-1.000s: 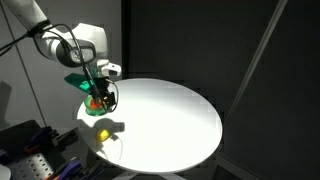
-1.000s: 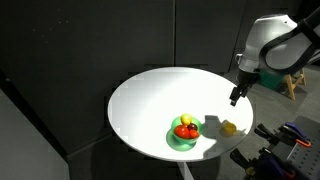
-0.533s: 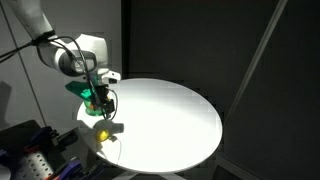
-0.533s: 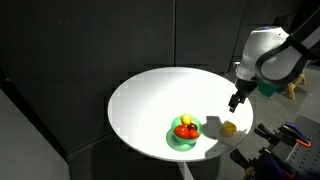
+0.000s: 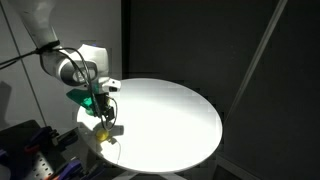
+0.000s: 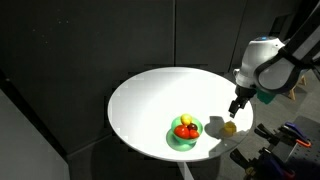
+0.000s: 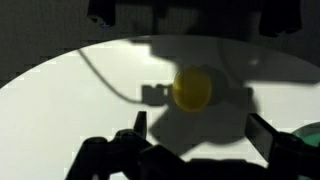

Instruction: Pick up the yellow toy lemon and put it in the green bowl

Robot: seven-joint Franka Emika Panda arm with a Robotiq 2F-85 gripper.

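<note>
White round table (image 6: 150, 95) is seen lit against dark surrounds. The gripper (image 6: 234, 108) is held low over the table edge nearest the robot, jaws spread wide, nothing gripped. The green bowl (image 6: 180, 143), containing toy fruit pieces (image 6: 183, 129), is set near that edge. The yellow toy lemon (image 7: 192, 87) is found beside the bowl, under the gripper.

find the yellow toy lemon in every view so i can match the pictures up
In an exterior view: the small yellow toy lemon is at lower left, near the table's edge, just below the gripper.
In an exterior view: the lemon is right of centre, to the right of the small round green bowl.
Wrist view: the lemon is near the middle.
Shared landmark: the white round table under it.
</note>
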